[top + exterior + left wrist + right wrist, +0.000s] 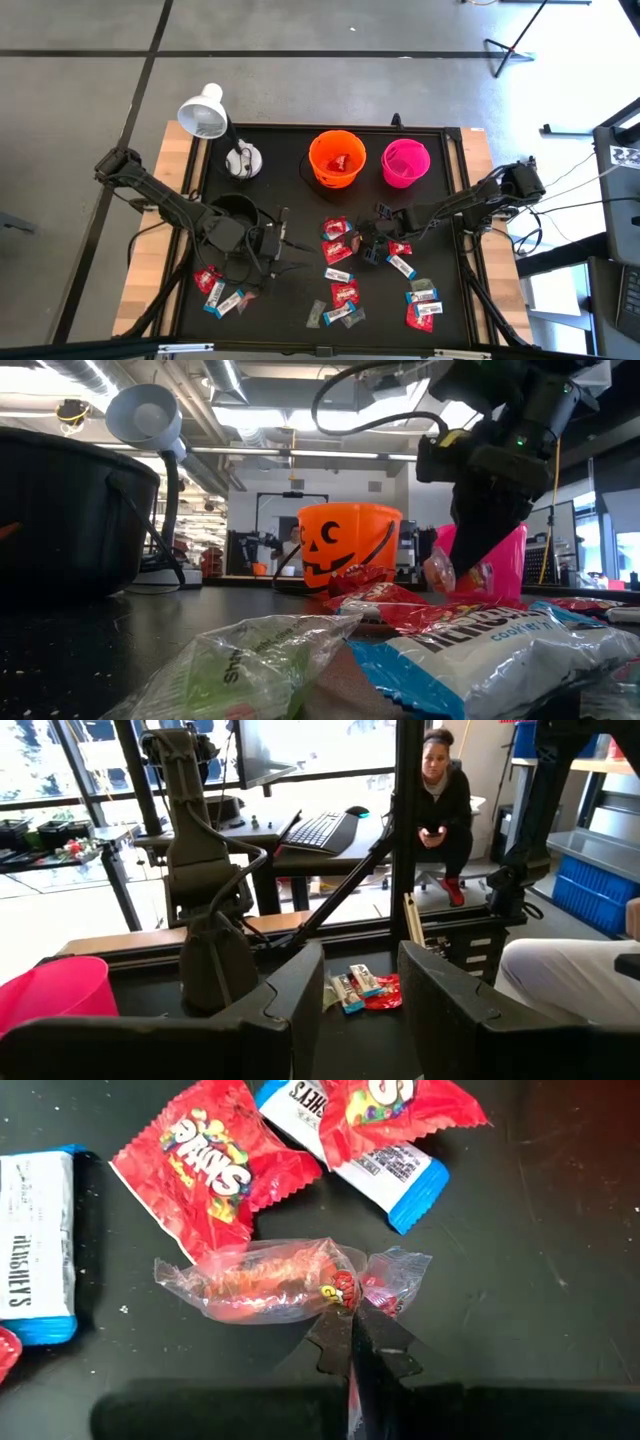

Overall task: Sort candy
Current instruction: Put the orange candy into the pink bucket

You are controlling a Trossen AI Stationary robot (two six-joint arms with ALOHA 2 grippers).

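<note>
Clear plastic wraps the sweet (262,1280) that the right gripper (352,1342) has pinched by one twisted end, its jaws closed tight on the wrapper. In the high view this gripper (372,243) sits near the table's middle, with the orange bucket (336,158) at about eleven o'clock from it and the pink bucket (405,162) at about one o'clock. More candy (341,291) (red and blue-and-white packets) lies scattered on the black table (290,140) around six o'clock. The left gripper (283,250) waits at nine o'clock, jaws partly open and holding nothing.
</note>
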